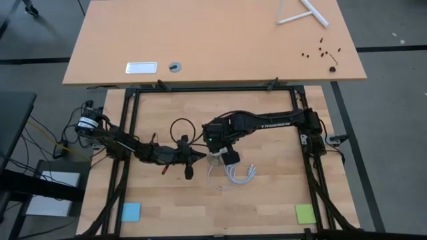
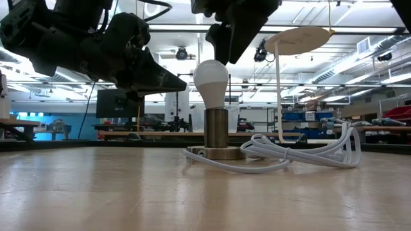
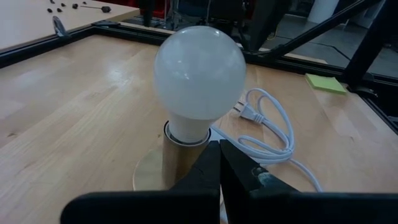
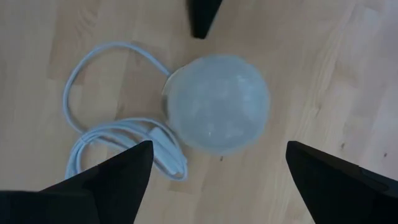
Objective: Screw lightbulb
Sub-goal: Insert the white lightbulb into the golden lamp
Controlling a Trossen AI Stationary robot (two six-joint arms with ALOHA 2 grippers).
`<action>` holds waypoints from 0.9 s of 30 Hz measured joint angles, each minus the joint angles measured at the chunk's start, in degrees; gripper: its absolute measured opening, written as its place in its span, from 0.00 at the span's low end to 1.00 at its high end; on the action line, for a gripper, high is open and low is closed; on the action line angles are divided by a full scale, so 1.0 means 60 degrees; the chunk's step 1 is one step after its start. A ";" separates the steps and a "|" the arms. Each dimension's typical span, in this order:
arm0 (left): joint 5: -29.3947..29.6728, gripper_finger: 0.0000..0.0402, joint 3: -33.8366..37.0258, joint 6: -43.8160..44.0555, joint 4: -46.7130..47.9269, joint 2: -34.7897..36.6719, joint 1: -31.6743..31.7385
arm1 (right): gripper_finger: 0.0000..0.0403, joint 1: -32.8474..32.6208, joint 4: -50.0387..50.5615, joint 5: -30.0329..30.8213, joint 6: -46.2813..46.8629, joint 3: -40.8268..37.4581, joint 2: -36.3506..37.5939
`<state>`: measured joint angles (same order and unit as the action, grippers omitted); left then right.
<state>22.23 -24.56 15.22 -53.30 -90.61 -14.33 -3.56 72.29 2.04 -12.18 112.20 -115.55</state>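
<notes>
The left end effector (image 1: 200,156) lies low over the counter (image 1: 267,200), its two dark fingers (image 3: 214,168) pressed together with nothing between them. Its tip points at the brass socket (image 2: 216,128) and stops just beside it. In that socket, near the middle of the counter, the lightbulb (image 2: 211,79) stands upright, its white globe fully above the socket's rim. Directly above the bulb hangs the right end effector (image 4: 214,168), looking straight down on it; its fingers (image 4: 112,174) are spread wide, wider than the globe, and they hold nothing. To the right of the socket a white cord (image 2: 302,151) lies in loose loops on the wood, running from the socket's base.
</notes>
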 joint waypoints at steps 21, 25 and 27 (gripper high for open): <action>-0.0001 0.01 0.0000 0.0029 0.0000 0.0000 0.0069 | 0.92 -0.0419 0.0511 0.1078 -0.1038 0.0000 0.0000; -0.0001 0.01 0.0000 0.0016 0.0001 0.0000 0.0069 | 0.92 -0.0414 0.0901 0.1521 -0.0930 0.0000 -0.0004; -0.0001 0.01 0.0000 0.0011 0.0003 0.0000 0.0076 | 0.92 -0.0399 0.0976 0.1559 -0.0897 0.0000 0.0004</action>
<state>22.22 -24.56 15.29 -53.28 -90.61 -13.87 -5.96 78.15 11.40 -17.56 112.20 -115.52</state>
